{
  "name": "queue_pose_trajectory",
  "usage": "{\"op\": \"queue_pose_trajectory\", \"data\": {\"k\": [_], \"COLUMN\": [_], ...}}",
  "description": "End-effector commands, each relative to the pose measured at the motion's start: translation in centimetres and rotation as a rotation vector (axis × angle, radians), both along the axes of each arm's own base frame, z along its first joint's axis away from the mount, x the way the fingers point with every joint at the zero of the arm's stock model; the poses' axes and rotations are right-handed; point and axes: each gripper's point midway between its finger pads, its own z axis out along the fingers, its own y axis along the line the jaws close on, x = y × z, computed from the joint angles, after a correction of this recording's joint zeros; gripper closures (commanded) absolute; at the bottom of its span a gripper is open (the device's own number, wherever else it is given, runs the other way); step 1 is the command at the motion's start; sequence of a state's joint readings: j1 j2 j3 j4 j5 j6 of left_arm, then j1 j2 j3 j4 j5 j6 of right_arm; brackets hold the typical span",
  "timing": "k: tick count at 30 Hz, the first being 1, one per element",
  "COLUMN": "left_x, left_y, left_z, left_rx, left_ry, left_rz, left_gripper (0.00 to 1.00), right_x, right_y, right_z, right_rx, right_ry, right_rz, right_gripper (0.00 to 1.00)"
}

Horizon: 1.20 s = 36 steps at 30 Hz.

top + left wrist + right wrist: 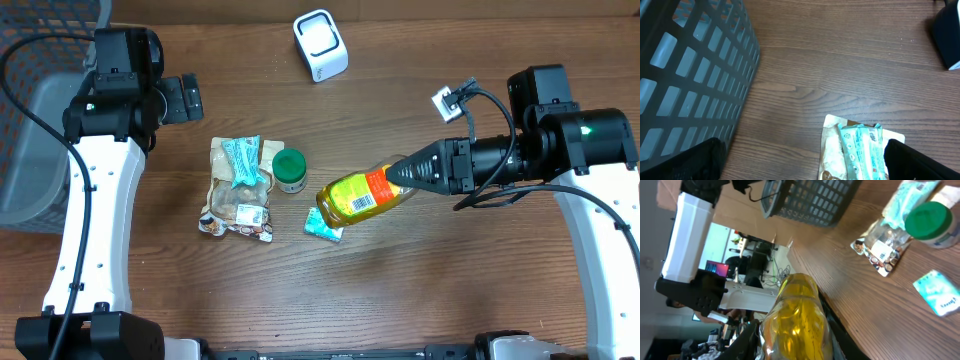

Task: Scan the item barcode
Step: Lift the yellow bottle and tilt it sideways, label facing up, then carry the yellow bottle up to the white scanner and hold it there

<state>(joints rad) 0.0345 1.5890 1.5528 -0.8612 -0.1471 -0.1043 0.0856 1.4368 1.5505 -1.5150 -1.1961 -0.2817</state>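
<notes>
A yellow bottle [362, 195] with an orange label lies sideways above the table's middle, and my right gripper [400, 178] is shut on its neck end. In the right wrist view the bottle [796, 317] fills the space between the dark fingers [747, 340]. A white barcode scanner [320, 45] stands at the back centre, well apart from the bottle. My left gripper [190, 97] hangs open at the back left beside the basket, with nothing between its fingers [700, 160].
A grey mesh basket [40, 120] stands at the left edge. Snack packets [238, 185], a green-lidded jar [290, 168] and a small teal sachet [322, 226] lie left of centre. A wrist camera is mounted on the right arm.
</notes>
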Motion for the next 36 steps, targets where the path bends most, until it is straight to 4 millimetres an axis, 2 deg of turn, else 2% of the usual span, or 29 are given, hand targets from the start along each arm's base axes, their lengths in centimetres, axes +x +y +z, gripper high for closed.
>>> {"op": "queue_pose_trajectory", "data": {"k": [1, 16, 20, 24, 27, 29, 32, 36], "left_x": [0.1, 0.1, 0.1, 0.1, 0.1, 0.1, 0.1, 0.1], "left_y": [0.1, 0.1, 0.1, 0.1, 0.1, 0.1, 0.1, 0.1], "left_z": [0.3, 0.3, 0.3, 0.3, 0.3, 0.3, 0.3, 0.3], "left_rx": [0.013, 0.013, 0.013, 0.013, 0.013, 0.013, 0.013, 0.013], "left_ry": [-0.006, -0.006, -0.006, -0.006, -0.006, -0.006, -0.006, -0.006], "left_rz": [-0.002, -0.002, -0.002, -0.002, -0.002, -0.002, -0.002, -0.002], "left_gripper": [0.0, 0.0, 0.0, 0.0, 0.0, 0.01, 0.01, 0.01], "right_x": [-0.5, -0.6, 0.0, 2.2, 5.4, 7.6, 10.4, 12.4], "right_y": [0.0, 0.0, 0.0, -1.0, -3.0, -4.4, -4.8, -5.0], "right_z": [1.2, 1.2, 1.2, -0.6, -3.0, -3.9, -3.1, -1.2], "right_rx": [0.015, 0.015, 0.007, -0.131, -0.322, -0.407, -0.4, -0.468], "right_ry": [-0.04, -0.037, -0.108, -0.197, -0.173, -0.146, -0.146, -0.214], "right_rz": [0.003, 0.004, 0.012, -0.039, -0.195, -0.321, -0.45, -0.526], "right_gripper": [0.74, 0.74, 0.75, 0.75, 0.75, 0.75, 0.77, 0.75]}}
